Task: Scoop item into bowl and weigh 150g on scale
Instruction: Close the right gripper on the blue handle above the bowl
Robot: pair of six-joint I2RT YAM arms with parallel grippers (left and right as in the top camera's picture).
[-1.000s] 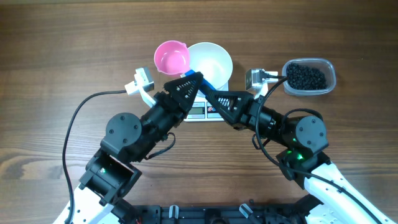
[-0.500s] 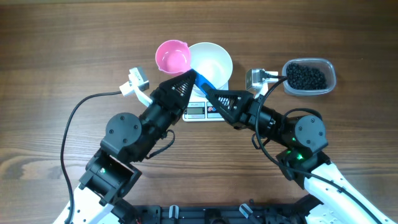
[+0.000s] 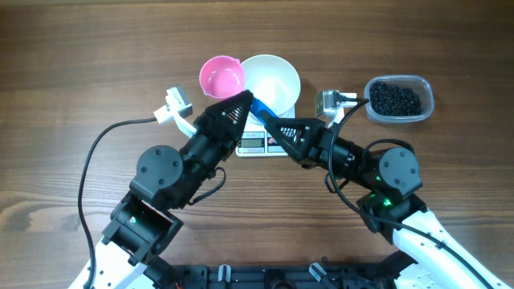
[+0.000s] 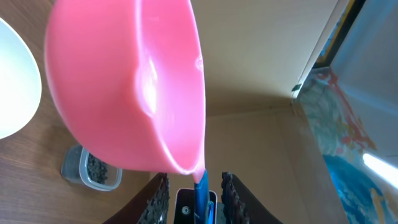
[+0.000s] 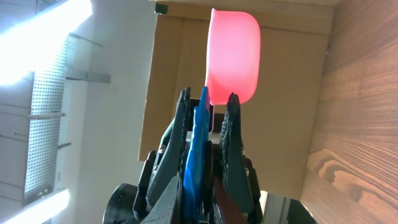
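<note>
- Right gripper (image 5: 208,99): jaws are clamped together on the blue handle (image 5: 198,143) of the scoop (image 5: 233,59). The pink cup projects just beyond the jaw tips and is seen empty from overhead.
- Left gripper (image 4: 194,182): jaws are set either side of the same handle, closer to the cup. A narrow gap seems to show on each side, so it cannot be told whether they are gripping it or only bracketing it.
- Both grippers are met tip to tip over the front edge of the scale (image 3: 255,144), which lies directly beneath the jaws.
- Bowl (image 3: 277,76): seated on the scale just beyond the jaw tips, beside the cup. No contents are seen in it.
- Beads (image 3: 395,98): all are held in the clear tub (image 3: 426,92), well off to the outer side of the right jaws and apart from the scale.
- Step judged in hand: the scoop is being passed or regripped between the arms. Scooping is not yet begun.
- Next move, as judged: one grip is to be confirmed firm before the other is released. The cup is then to be swung across to the tub, kept clear of the bowl rim so the bowl is not nudged off the scale.
</note>
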